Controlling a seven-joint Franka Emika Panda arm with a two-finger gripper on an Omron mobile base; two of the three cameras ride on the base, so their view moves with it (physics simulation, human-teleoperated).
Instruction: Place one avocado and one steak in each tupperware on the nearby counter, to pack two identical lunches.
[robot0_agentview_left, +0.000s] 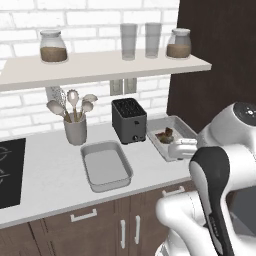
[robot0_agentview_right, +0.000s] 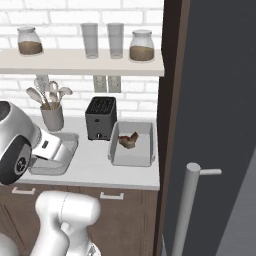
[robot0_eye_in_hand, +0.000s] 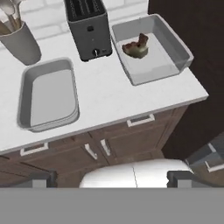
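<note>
Hand view looks down past the gripper (robot0_eye_in_hand: 113, 178), whose two dark finger tips stand wide apart at the bottom edge, holding nothing, above the brown cabinet fronts. Beyond them on the pale counter (robot0_eye_in_hand: 105, 94) sit two grey tupperware trays: the left tray (robot0_eye_in_hand: 47, 94) bare inside, the right tray (robot0_eye_in_hand: 151, 48) holding one small brown-red lump, too blurred to name. Farther back stand one dark toaster (robot0_eye_in_hand: 87, 28) and one utensil crock (robot0_eye_in_hand: 19, 41), both cut off at the top.
</note>
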